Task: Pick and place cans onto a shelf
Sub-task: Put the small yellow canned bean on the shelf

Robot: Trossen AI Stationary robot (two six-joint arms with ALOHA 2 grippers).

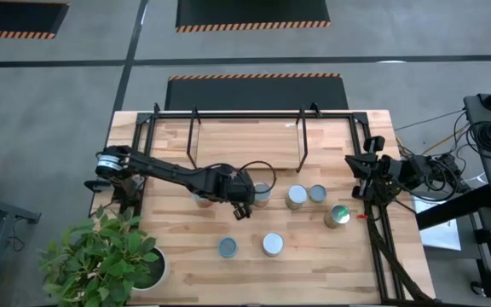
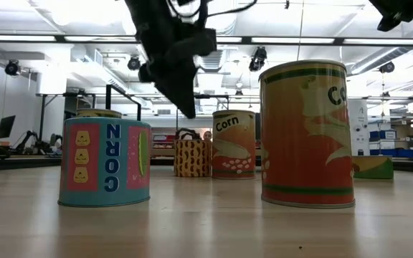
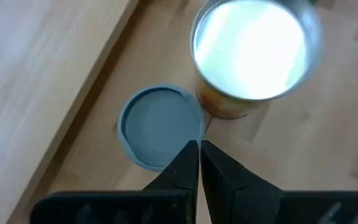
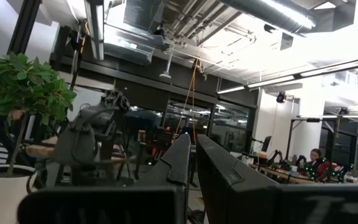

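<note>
Several cans stand upright on the wooden table. Near the front are a blue-grey-topped can (image 1: 228, 247) (image 3: 160, 124), labelled "CORN" on blue (image 2: 106, 161), and a silvery-topped orange can (image 1: 273, 245) (image 3: 253, 50) (image 2: 307, 132). My left gripper (image 1: 242, 210) (image 3: 197, 149) (image 2: 187, 107) hangs shut above the table, slanting down, just behind the blue-topped can, with nothing between its fingers. More cans (image 1: 297, 196) stand mid-table; one can (image 1: 200, 201) is partly hidden under the left arm. The shelf (image 1: 245, 114) stands at the far edge. My right gripper (image 1: 354, 176) (image 4: 192, 146) waits shut at the right edge.
A potted plant (image 1: 101, 256) in a white pot stands at the near left corner. A black frame (image 1: 382, 247) runs along the table's right edge. An upright can (image 1: 337, 215) is near that frame. Bare wood lies between the mid-table cans and the shelf.
</note>
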